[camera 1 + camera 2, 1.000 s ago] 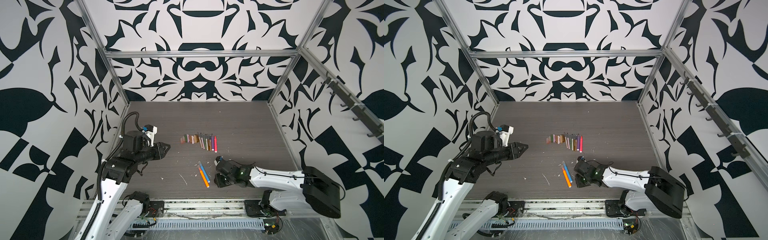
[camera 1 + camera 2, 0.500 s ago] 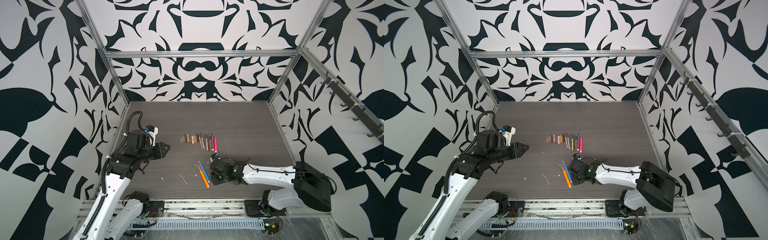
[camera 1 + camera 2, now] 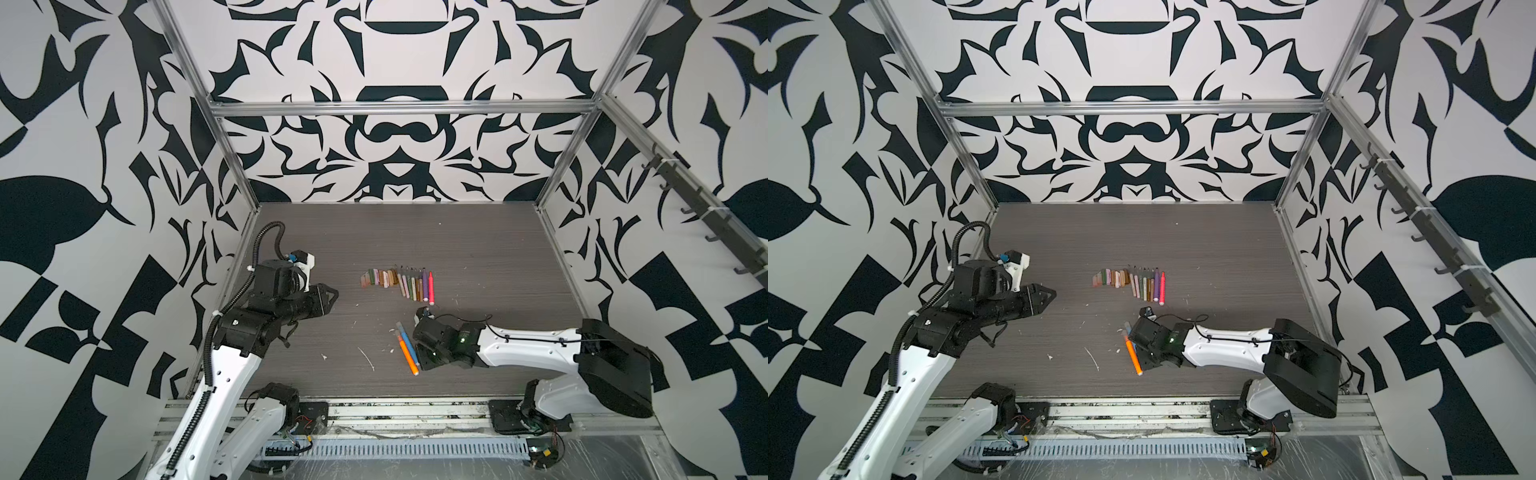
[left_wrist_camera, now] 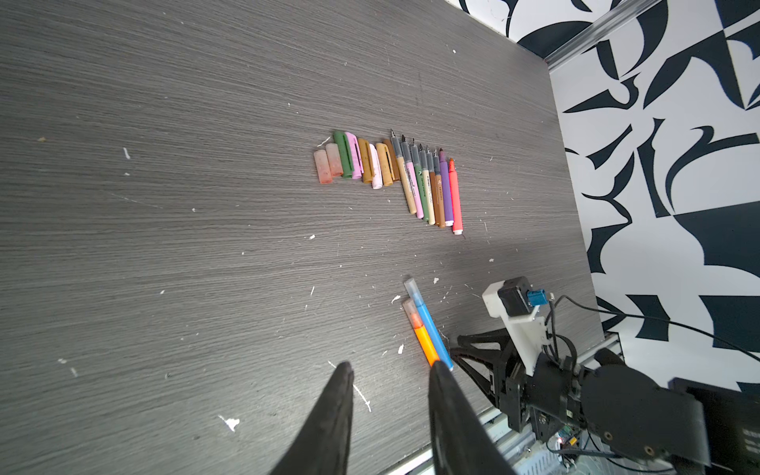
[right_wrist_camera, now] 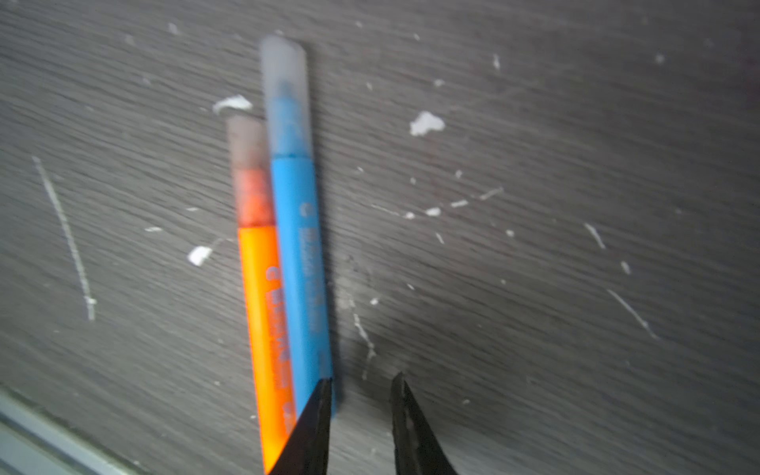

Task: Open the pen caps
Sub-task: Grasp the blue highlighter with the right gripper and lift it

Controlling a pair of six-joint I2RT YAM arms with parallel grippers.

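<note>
Row of short loose plastic pen caps (image 4: 357, 162) in peach, green, pink and tan lies at the middle of the dark grey wood-grain worktop (image 3: 478, 232), the pieces side by side. Directly against its right end lies a row of slim uncapped felt-tip pens (image 4: 432, 187), tan through purple to coral red, with bare tips toward the rear edge. Both top views show the two rows as one unbroken band.

Nearer the front edge, apart from that band, a blue felt-tip pen (image 5: 300, 246) and an orange felt-tip pen (image 5: 263, 308) lie slanted and touching along their length. Each has its frosted translucent cap (image 5: 286, 94) still fitted. Small white flecks (image 4: 230, 422) are scattered round them.

Right gripper (image 5: 361, 378): low over the worktop at the pair's butt ends, those toward the front edge. Jaws partly apart, bare worktop between them, nothing held. One fingertip (image 5: 318, 401) overlaps the blue pen's end; contact cannot be confirmed, the wrist view being blurred.

Left gripper (image 4: 390, 368): held above the left half of the worktop, clear of the pens and caps, pointed toward the middle. Jaws parted, nothing between them.
</note>
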